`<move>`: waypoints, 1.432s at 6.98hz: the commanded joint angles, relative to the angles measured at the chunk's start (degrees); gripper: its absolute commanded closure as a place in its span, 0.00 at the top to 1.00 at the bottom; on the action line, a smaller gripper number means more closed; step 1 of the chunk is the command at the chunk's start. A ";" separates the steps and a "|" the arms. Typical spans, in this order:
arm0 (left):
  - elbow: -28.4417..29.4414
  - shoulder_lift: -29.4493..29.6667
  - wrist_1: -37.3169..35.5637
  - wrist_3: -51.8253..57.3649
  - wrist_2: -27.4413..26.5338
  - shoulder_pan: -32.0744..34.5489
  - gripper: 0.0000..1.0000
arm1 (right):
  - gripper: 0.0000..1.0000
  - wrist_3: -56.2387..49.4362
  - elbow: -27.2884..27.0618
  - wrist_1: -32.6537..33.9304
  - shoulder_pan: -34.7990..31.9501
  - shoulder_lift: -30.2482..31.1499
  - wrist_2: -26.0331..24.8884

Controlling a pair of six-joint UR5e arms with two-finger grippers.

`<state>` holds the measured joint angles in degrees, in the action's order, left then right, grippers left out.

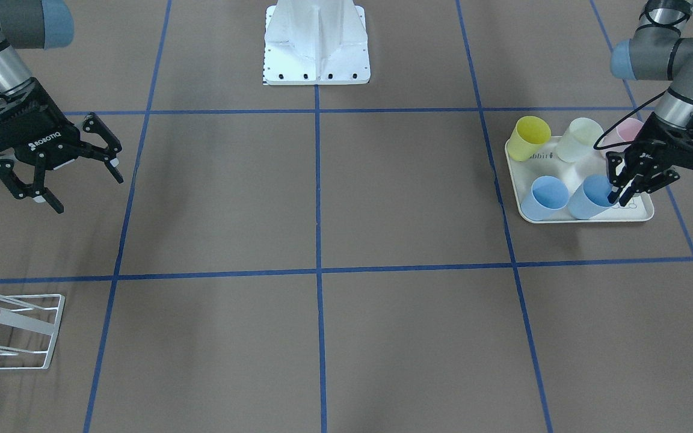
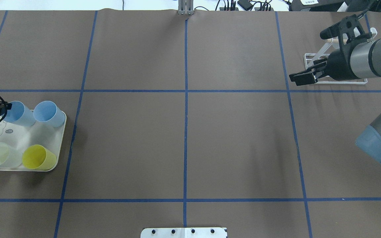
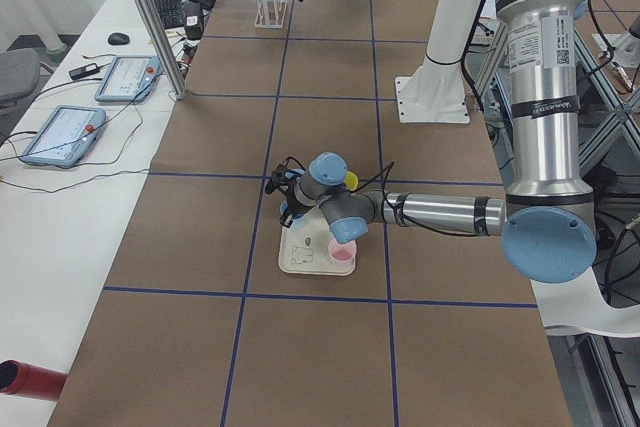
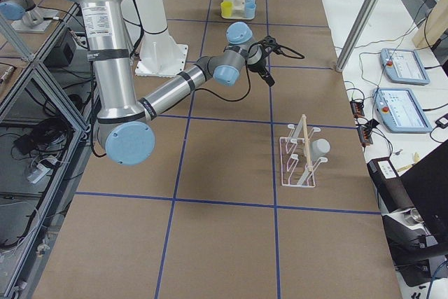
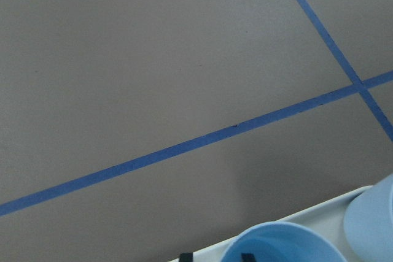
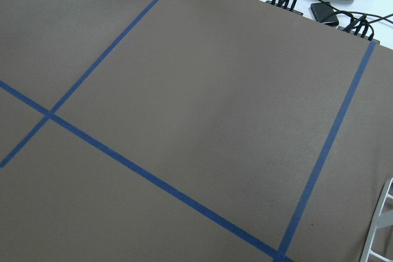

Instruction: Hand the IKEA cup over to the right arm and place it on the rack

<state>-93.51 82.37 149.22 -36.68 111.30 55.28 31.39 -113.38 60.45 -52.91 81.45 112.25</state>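
The light blue IKEA cup [image 1: 588, 198] stands at the front of the cream tray [image 1: 641, 214], also seen as the blue cup [image 2: 19, 113] in the overhead view. My left gripper [image 1: 619, 198] is down at its rim, closing, one finger inside the cup and one outside; the left wrist view shows the cup's rim [image 5: 282, 243] between the tips. My right gripper [image 1: 88, 192] hangs open and empty above the table, on the far side from the tray. The white wire rack [image 1: 18, 331] stands near it and is partly hidden behind the right arm in the overhead view.
On the tray stand a second blue cup [image 1: 544, 197], a yellow cup [image 1: 530, 138], a pale green cup [image 1: 581, 139] and a pink cup [image 1: 626, 129]. A pale cup [image 4: 319, 148] hangs on the rack. The white base plate [image 1: 316, 66] sits at the robot's side.
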 commanded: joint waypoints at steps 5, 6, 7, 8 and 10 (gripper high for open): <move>-5.17 -0.36 -1.04 2.40 7.62 8.94 0.00 | 1.00 -3.50 0.43 -1.89 0.26 -4.95 0.07; -8.85 -0.28 -5.04 2.40 9.71 11.93 0.00 | 1.00 -3.70 0.61 -4.09 0.96 -5.94 -0.02; -16.10 0.16 -13.78 1.62 14.95 14.75 0.00 | 0.98 -3.79 0.44 -5.68 1.58 -6.21 -1.84; -24.44 0.25 -21.79 -2.74 20.13 14.86 0.00 | 0.97 -3.88 0.53 -8.91 4.11 -6.22 -6.04; -29.71 8.63 -23.10 -26.30 28.58 14.69 0.00 | 0.99 -5.62 0.44 -12.81 10.69 -7.00 -13.79</move>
<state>-120.34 85.79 127.49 -49.93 134.50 69.92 27.05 -112.91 49.41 -46.02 75.16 102.42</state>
